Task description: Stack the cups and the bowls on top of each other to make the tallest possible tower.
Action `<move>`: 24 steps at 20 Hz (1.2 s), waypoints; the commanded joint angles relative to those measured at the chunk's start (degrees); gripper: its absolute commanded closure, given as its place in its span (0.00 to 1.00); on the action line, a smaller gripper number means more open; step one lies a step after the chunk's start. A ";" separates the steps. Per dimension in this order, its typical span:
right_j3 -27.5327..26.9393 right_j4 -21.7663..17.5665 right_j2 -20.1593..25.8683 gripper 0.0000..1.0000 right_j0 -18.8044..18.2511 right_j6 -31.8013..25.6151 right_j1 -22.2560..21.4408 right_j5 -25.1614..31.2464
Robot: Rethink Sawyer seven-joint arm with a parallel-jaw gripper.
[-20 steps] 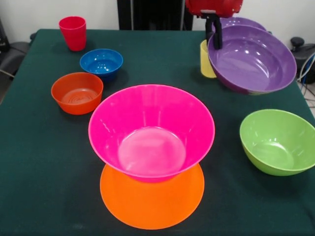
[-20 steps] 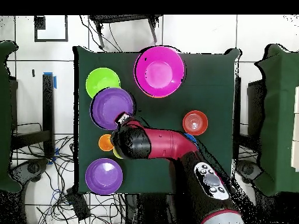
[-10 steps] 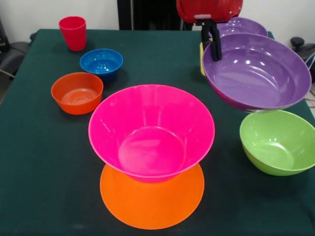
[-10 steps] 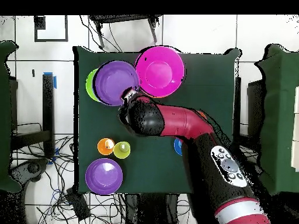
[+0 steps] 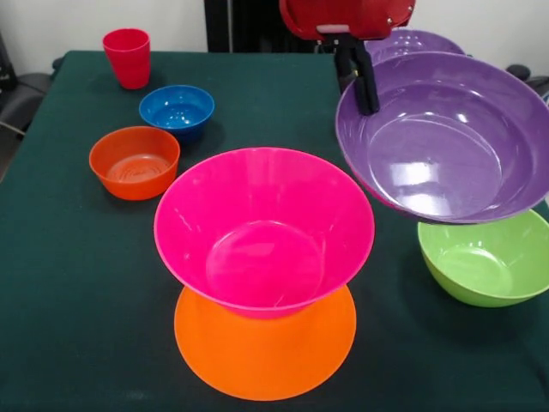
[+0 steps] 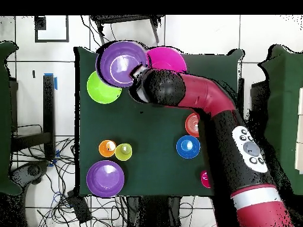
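The robot's black hand (image 5: pixel 360 81) pinches the rim of a wide glossy purple plastic bowl (image 5: pixel 446 137), one finger inside the wall and the other hidden behind it. The bowl hangs in the air, tilted so that its opening faces the front camera, and its lower edge covers part of the medium lime green plastic bowl (image 5: pixel 485 262) standing on the dark green table (image 5: pixel 77 283). From overhead, the held purple bowl (image 6: pixel 120 62) sits at the far corner of the table, just beside the tower and partly over the green bowl (image 6: pixel 102 87), with the red and black arm (image 6: pixel 201 100) reaching across to it.

The tower (image 5: pixel 264 266) is two pieces: a large upturned orange plastic bowl (image 5: pixel 266 356) as the base and a large hot pink plastic bowl (image 5: pixel 264 227) standing upright on it, empty.

A second wide purple bowl (image 5: pixel 416 41) rests on the table behind the held one. On the other side of the front view, a small red-orange plastic bowl (image 5: pixel 135 161), a small blue plastic bowl (image 5: pixel 177 110) and a red tapered plastic cup (image 5: pixel 127 57) stand in a line, each apart from the next. Overhead, an orange cup (image 6: pixel 107 148) and a pale yellow cup (image 6: pixel 123 152) stand side by side near the second purple bowl.
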 commanded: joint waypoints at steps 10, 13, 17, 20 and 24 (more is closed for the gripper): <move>-5.56 -8.16 5.85 1.00 -5.31 -19.61 6.04 8.95; -3.32 -8.75 7.60 1.00 -8.05 -20.68 5.22 8.53; -2.08 -9.38 9.98 1.00 -11.21 -21.93 5.96 8.19; -2.13 -9.84 11.44 1.00 -12.71 -22.44 7.31 7.96; -3.15 -10.95 12.24 1.00 -13.78 -23.06 9.14 7.37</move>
